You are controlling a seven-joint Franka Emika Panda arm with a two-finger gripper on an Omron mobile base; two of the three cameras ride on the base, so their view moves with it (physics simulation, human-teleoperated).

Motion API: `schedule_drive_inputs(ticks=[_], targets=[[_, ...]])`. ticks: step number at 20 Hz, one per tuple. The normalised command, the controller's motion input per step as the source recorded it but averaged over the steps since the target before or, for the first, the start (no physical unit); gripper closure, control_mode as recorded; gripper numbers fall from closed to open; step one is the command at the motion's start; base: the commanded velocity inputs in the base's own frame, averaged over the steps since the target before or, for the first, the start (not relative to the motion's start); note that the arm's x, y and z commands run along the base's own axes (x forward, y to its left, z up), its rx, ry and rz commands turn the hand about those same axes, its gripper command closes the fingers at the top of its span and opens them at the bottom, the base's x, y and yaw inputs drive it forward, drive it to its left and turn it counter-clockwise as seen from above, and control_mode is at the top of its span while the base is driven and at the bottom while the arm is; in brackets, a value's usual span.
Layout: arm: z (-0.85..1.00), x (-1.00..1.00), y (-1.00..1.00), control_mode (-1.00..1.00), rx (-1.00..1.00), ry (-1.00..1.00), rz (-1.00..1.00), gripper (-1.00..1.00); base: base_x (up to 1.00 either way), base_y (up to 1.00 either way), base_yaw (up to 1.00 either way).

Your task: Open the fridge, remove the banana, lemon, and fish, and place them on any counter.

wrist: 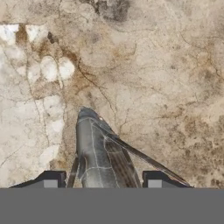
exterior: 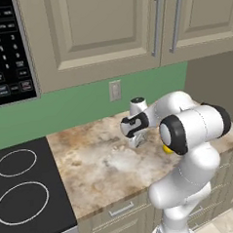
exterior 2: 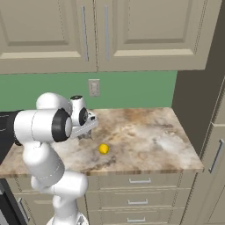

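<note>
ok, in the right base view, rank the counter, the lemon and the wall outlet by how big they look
Largest to smallest:
1. Counter, by far.
2. Outlet.
3. Lemon, slightly smaller than the outlet, though it sits nearer the camera, so it is truly smaller too.

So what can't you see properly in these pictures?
- Fish: hand view, its near end is cut off at the bottom edge between the gripper tips.
- Lemon: left base view, mostly hidden behind the arm; plain on the counter in the right base view.
- Fridge: right base view, cut off by the right edge.
</note>
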Motion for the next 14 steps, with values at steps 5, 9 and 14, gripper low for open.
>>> schedule_drive_inputs(ticks=[5, 9, 14], targets=[[-0.24, 0.07, 0.0, -1.0, 0.0, 0.0, 0.0, 1.0, 0.0, 0.0, 0.0], [0.0, 0.0, 0.0, -1.0, 0.0, 0.0, 0.0, 1.0, 0.0, 0.0, 0.0], [0.0, 0.0, 0.0, -1.0, 0.0, 0.0, 0.0, -1.0, 0.0, 0.0, 0.0]])
